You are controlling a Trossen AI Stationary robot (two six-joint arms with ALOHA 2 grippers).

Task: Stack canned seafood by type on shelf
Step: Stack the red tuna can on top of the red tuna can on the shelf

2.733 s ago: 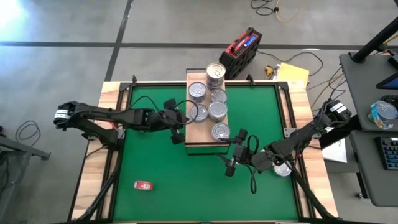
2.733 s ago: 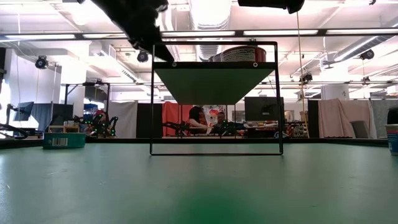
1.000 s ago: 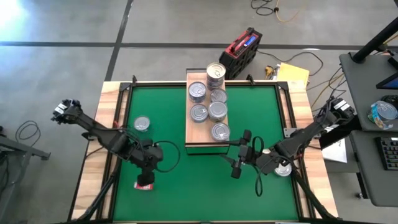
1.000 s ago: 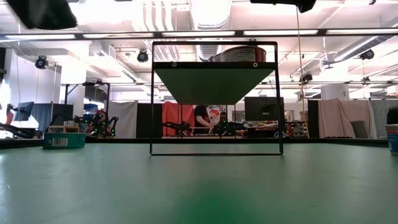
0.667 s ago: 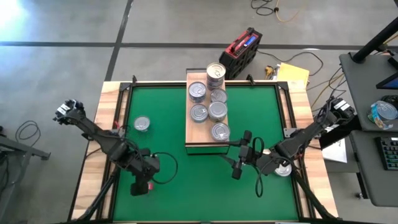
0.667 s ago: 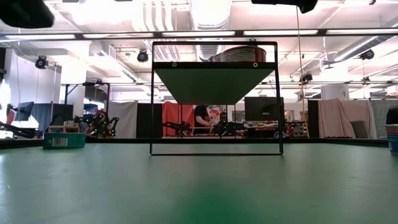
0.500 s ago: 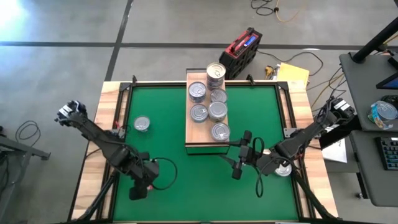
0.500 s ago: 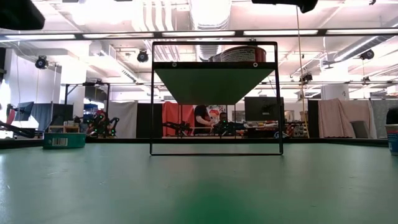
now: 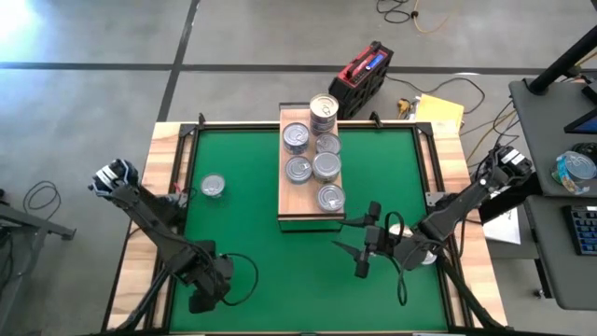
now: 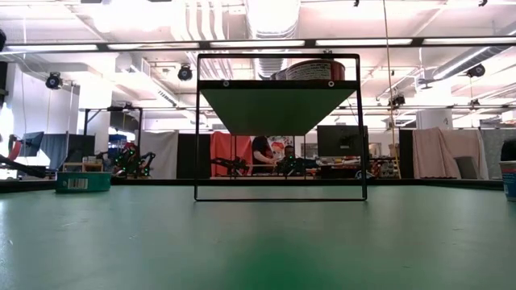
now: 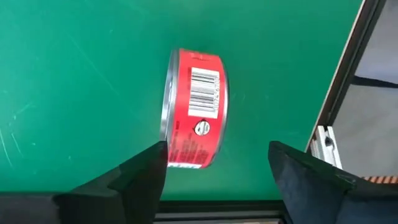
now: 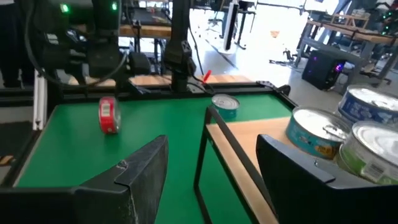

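Left gripper (image 11: 214, 165) is down at the near-left corner of the green mat (image 9: 242, 224), jaws spread wide, holding nothing. The red tin (image 11: 193, 109) lies between and just ahead of the two fingers in the left wrist view, apparently on its edge with the barcode side up. In the high view the arm covers it.

Right gripper (image 9: 362, 252) hovers near the front of the shelf (image 9: 288, 201), jaws part open, empty.

Shelf holds five silver-lidded tins (image 9: 315, 166), with a taller stack at the far end (image 9: 323, 108). One loose tin (image 9: 213, 186) sits on the mat at the left, well apart from the shelf. Another tin is partly hidden under the right arm at the worktop's right edge (image 9: 424, 254).

Step in hand, as I read it: pick the red tin. To do it well: centre the jaws on the tin, come straight down, close across the flat faces, not the rim. On edge it will likely roll if one finger touches first. Lift clear before swinging to the shelf.

Versus a second ago: the left arm has swung from mid-left of the mat to the near corner over the red tin, and its jaws have gone from closed to wide. Right arm has drifted slightly. Shelf tins unchanged.
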